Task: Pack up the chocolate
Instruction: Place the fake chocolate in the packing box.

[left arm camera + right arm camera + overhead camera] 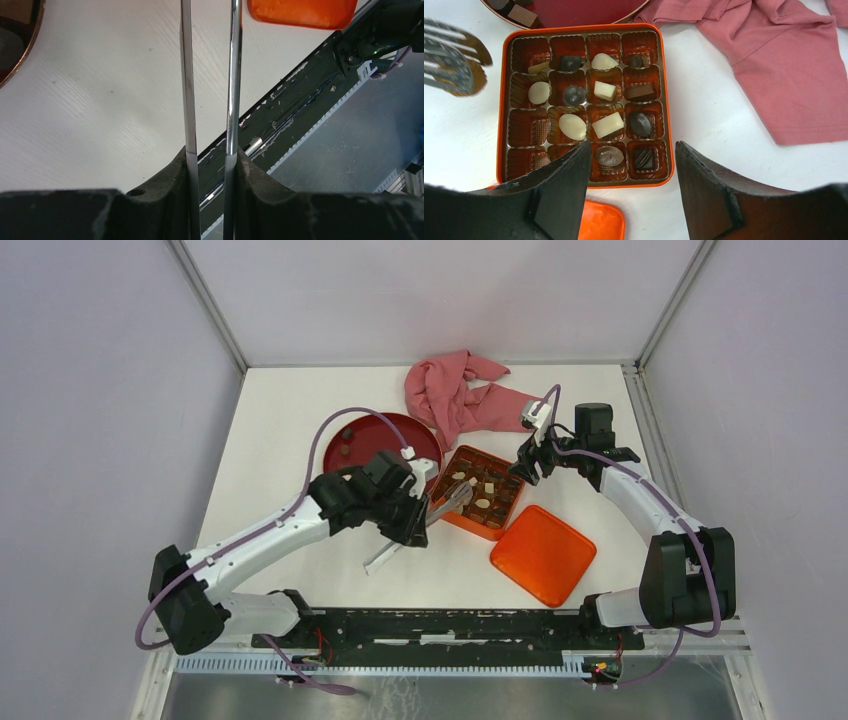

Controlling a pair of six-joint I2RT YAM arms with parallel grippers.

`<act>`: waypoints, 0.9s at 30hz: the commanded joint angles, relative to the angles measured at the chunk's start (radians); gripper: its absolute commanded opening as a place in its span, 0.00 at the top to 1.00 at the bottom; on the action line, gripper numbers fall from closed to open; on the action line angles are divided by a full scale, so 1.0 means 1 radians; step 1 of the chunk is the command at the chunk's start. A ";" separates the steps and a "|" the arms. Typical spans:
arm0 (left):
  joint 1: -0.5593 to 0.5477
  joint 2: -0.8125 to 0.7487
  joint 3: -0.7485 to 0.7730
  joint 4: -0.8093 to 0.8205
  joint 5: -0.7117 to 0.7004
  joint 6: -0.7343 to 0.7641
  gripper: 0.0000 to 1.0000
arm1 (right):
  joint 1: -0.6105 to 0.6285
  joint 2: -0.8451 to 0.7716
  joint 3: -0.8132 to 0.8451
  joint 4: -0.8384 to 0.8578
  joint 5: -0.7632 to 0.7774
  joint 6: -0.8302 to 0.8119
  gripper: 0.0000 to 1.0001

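The orange gridded tin (515, 502) (666, 100) holds several pieces of chocolate (607, 124), dark and cream, in its cups. More dark chocolate (345, 447) (523, 15) lies on the round dark-red plate (400, 430). My left gripper (413, 525) (211, 152) is shut on a pair of metal tongs (452, 502) (233, 75). The tong tips (451, 65) hang over the tin's left side. My right gripper (528, 462) (631, 146) hovers open over the tin's right side, holding nothing.
The tin's orange lid (543, 553) (300, 12) (599, 222) lies on the table in front of the tin. A crumpled pink cloth (460, 395) (774, 65) sits behind the tin and plate. The black base rail (450, 625) runs along the near edge.
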 commanded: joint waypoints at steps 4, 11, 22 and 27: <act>-0.054 0.091 0.063 0.079 -0.033 -0.039 0.98 | 0.003 0.004 0.037 0.010 -0.013 -0.015 0.32; -0.098 0.183 0.099 0.081 -0.049 -0.032 0.98 | 0.003 0.006 0.037 0.010 -0.013 -0.016 0.32; -0.114 0.258 0.144 0.054 -0.074 -0.016 0.95 | 0.002 0.005 0.038 0.007 -0.015 -0.018 0.32; -0.121 0.275 0.153 0.040 -0.088 -0.014 0.87 | 0.003 0.006 0.038 0.008 -0.016 -0.018 0.32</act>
